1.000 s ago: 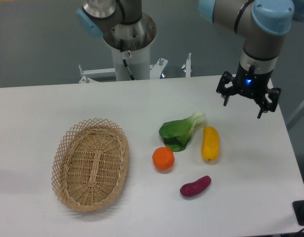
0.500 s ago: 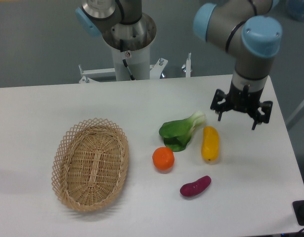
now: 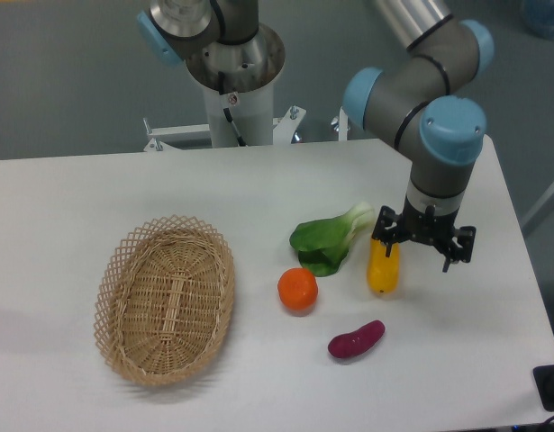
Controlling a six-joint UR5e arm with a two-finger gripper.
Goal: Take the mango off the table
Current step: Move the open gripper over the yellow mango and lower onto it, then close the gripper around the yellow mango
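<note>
**Robot arm lines up over mango on white bench**

The smooth, elongated yellow mango with an orange tinge (image 3: pixel 383 267) lies lengthwise on the large plain white bench (image 3: pixel 96 189), right of centre, its upper end partly hidden behind the black two-finger gripper (image 3: pixel 422 248). The fingers (image 3: pixel 378 241) are spread wide and grip nothing; one tip hangs at the fruit's upper end while the other sits off to the right, clear of it, so the gripper looks offset to the fruit's right and not centred over it. Whether the near tip touches the skin cannot be told from this angle. The grey arm with pale blue joint caps (image 3: pixel 421 99) reaches down steeply from above, a pose suited to a top grasp across the fruit's narrow width.

Just left of the mango lies a leafy green bok choy (image 3: pixel 329 238), its white stem close to the fruit's top. Below that sits a round orange fruit (image 3: pixel 297 289), and a purple sweet potato (image 3: pixel 356 339) rests nearer the front edge. A woven oval wicker basket (image 3: pixel 166 298) stands well apart on the left. The grasp appears not yet made.
</note>
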